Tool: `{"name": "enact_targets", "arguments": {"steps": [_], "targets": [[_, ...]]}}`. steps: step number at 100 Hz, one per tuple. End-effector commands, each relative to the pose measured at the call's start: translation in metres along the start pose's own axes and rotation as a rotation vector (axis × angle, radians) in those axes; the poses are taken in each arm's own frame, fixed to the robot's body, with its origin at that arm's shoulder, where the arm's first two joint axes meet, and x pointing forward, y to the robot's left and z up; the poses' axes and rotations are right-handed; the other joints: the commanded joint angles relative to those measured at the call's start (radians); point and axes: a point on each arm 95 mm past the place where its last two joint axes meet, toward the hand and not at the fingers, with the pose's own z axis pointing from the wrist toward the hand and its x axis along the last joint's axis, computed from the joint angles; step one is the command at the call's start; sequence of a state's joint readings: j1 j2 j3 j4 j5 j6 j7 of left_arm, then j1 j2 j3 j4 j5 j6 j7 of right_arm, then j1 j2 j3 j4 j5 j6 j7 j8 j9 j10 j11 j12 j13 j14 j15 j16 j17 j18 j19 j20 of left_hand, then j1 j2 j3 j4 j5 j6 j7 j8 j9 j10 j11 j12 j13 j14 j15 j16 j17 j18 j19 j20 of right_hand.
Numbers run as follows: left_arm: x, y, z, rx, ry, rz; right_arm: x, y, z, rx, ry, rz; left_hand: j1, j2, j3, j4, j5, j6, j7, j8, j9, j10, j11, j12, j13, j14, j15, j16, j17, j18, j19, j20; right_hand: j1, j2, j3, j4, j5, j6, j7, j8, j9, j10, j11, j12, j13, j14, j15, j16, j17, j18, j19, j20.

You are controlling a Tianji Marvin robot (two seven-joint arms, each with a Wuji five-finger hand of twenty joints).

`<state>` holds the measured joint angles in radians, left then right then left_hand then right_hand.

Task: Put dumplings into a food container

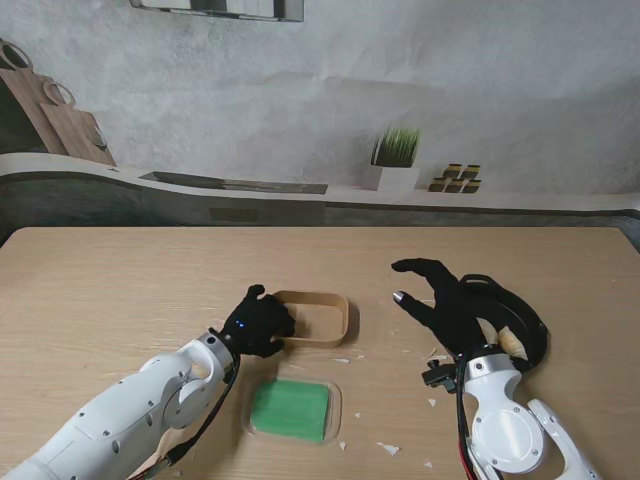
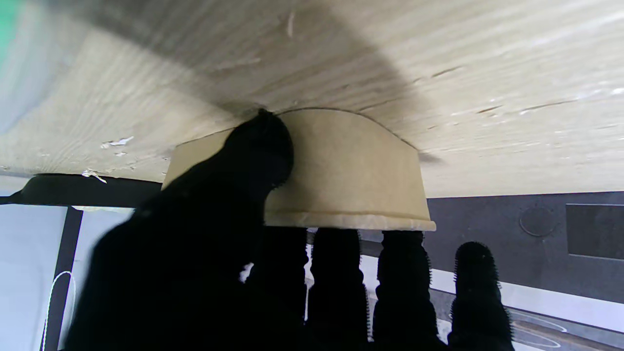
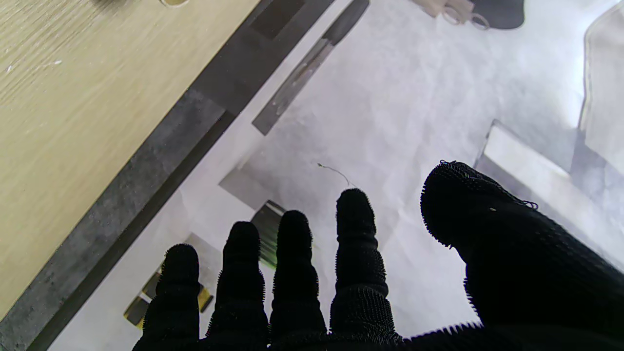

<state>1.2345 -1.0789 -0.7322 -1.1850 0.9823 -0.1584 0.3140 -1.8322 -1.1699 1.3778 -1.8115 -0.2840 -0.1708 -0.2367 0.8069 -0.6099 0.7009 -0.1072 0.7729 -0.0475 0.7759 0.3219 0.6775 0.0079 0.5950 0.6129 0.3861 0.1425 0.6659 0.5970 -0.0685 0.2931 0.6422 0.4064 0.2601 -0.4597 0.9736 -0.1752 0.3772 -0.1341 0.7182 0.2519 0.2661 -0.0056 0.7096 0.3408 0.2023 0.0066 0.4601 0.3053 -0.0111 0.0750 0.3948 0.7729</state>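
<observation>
The brown paper food container (image 1: 318, 318) stands open near the table's middle, and I see nothing inside it. My left hand (image 1: 262, 322) is partly open at its left end. In the left wrist view the thumb (image 2: 258, 156) presses the outer wall of the container (image 2: 351, 170) while the fingers (image 2: 341, 273) reach past the rim. My right hand (image 1: 450, 305) hovers open to the container's right with its fingers (image 3: 292, 273) spread and nothing in it. A pale lump (image 1: 513, 342), possibly a dumpling, shows partly behind the right wrist.
A clear tray with a green inside (image 1: 291, 410) lies nearer to me than the container. Small white scraps (image 1: 388, 449) dot the wooden table (image 1: 120, 290) around the right arm. Beyond the table's far edge runs a ledge with a potted plant (image 1: 396, 158).
</observation>
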Motion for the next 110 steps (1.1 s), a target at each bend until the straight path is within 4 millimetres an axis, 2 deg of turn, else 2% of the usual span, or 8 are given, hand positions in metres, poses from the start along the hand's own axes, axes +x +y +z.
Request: {"name": "enact_targets", "arguments": {"steps": [1, 4, 18, 43, 62, 76, 89, 110], "targets": [[0.003, -0.001, -0.002, -0.007, 0.001, 0.000, 0.001, -0.005, -0.001, 0.015, -0.002, 0.012, -0.087, 0.015, 0.102, -0.010, -0.059, 0.031, -0.149, -0.008, -0.107, 0.039, -0.026, -0.092, -0.060, 0.022, -0.042, 0.005, -0.018, 0.032, -0.079, -0.016, 0.006, -0.019, 0.018, 0.037, 0.002, -0.016, -0.002, 0.003, 0.009, -0.002, -0.002, 0.005, -0.002, -0.017, 0.005, 0.008, -0.002, -0.014, -0.006, 0.012], [0.003, -0.002, -0.004, -0.003, 0.001, 0.001, 0.001, -0.005, -0.001, 0.017, -0.002, 0.011, -0.139, 0.024, 0.138, 0.018, -0.102, 0.040, -0.195, -0.002, -0.155, 0.048, -0.048, -0.109, -0.082, 0.024, -0.055, 0.001, -0.021, 0.033, -0.097, -0.013, 0.007, -0.020, 0.018, 0.037, 0.003, -0.016, -0.002, 0.003, 0.010, -0.001, -0.002, 0.005, 0.000, -0.017, 0.006, 0.008, -0.001, -0.014, -0.006, 0.012], [0.004, -0.011, -0.012, 0.025, 0.014, 0.009, 0.001, -0.006, -0.001, 0.020, -0.003, 0.011, -0.226, -0.001, 0.101, 0.009, -0.309, 0.026, -0.297, -0.008, -0.322, 0.055, -0.122, -0.179, -0.166, 0.024, -0.151, -0.039, -0.026, 0.031, -0.166, 0.013, 0.008, -0.022, 0.018, 0.038, 0.003, -0.018, -0.001, 0.004, 0.009, 0.001, -0.001, 0.006, -0.001, -0.016, 0.006, 0.008, -0.002, -0.014, -0.006, 0.012], [0.013, -0.037, -0.026, 0.137, 0.004, -0.113, 0.001, -0.008, -0.001, 0.035, 0.003, -0.005, -0.315, 0.084, -0.078, 0.021, -0.504, 0.030, -0.434, -0.080, -0.477, 0.143, -0.294, -0.355, -0.288, 0.031, -0.323, -0.135, -0.018, 0.024, -0.232, 0.074, 0.008, -0.023, 0.018, 0.037, 0.001, -0.019, -0.002, 0.004, 0.008, 0.004, -0.001, 0.006, -0.001, -0.016, 0.005, 0.008, -0.002, -0.013, -0.006, 0.012], [0.025, -0.055, -0.054, 0.255, -0.070, -0.306, 0.003, -0.010, -0.001, 0.061, 0.010, 0.012, -0.303, 0.126, -0.132, 0.032, -0.503, 0.058, -0.442, -0.090, -0.472, 0.084, -0.280, -0.344, -0.290, 0.037, -0.337, -0.142, -0.012, 0.050, -0.168, 0.083, 0.007, -0.025, 0.015, 0.038, -0.006, -0.029, -0.003, 0.004, 0.003, 0.005, -0.003, 0.005, 0.002, -0.015, 0.004, 0.007, 0.004, -0.009, -0.005, 0.012], [0.031, -0.060, -0.076, 0.289, -0.113, -0.469, 0.003, -0.015, -0.001, 0.085, -0.005, 0.023, -0.279, 0.238, -0.291, 0.070, -0.529, 0.115, -0.471, -0.106, -0.475, 0.104, -0.303, -0.344, -0.295, 0.057, -0.362, -0.159, 0.016, 0.111, -0.082, 0.036, 0.007, -0.023, 0.015, 0.038, -0.010, -0.029, -0.004, 0.004, 0.001, 0.005, -0.004, 0.004, 0.004, -0.014, 0.003, 0.007, 0.010, -0.006, -0.003, 0.012], [0.032, -0.056, -0.091, 0.316, -0.172, -0.609, 0.004, -0.021, -0.001, 0.118, -0.014, 0.024, -0.262, 0.290, -0.379, 0.078, -0.516, 0.128, -0.482, -0.112, -0.471, 0.125, -0.275, -0.324, -0.285, 0.083, -0.380, -0.170, 0.021, 0.149, -0.118, -0.006, 0.006, -0.023, 0.014, 0.038, -0.014, -0.032, -0.006, 0.003, 0.000, 0.003, -0.005, 0.004, 0.004, -0.014, 0.001, 0.006, 0.013, -0.004, -0.003, 0.011], [0.026, -0.047, -0.103, 0.338, -0.242, -0.721, 0.006, -0.031, -0.003, 0.165, -0.026, 0.018, -0.245, 0.285, -0.421, 0.082, -0.501, 0.152, -0.496, -0.119, -0.464, 0.139, -0.290, -0.340, -0.285, 0.112, -0.422, -0.193, 0.025, 0.170, -0.164, -0.023, 0.008, -0.026, 0.011, 0.039, -0.027, -0.036, -0.005, 0.003, -0.006, 0.004, -0.006, 0.004, 0.004, -0.013, -0.001, 0.005, 0.012, -0.002, -0.003, 0.011]]}}
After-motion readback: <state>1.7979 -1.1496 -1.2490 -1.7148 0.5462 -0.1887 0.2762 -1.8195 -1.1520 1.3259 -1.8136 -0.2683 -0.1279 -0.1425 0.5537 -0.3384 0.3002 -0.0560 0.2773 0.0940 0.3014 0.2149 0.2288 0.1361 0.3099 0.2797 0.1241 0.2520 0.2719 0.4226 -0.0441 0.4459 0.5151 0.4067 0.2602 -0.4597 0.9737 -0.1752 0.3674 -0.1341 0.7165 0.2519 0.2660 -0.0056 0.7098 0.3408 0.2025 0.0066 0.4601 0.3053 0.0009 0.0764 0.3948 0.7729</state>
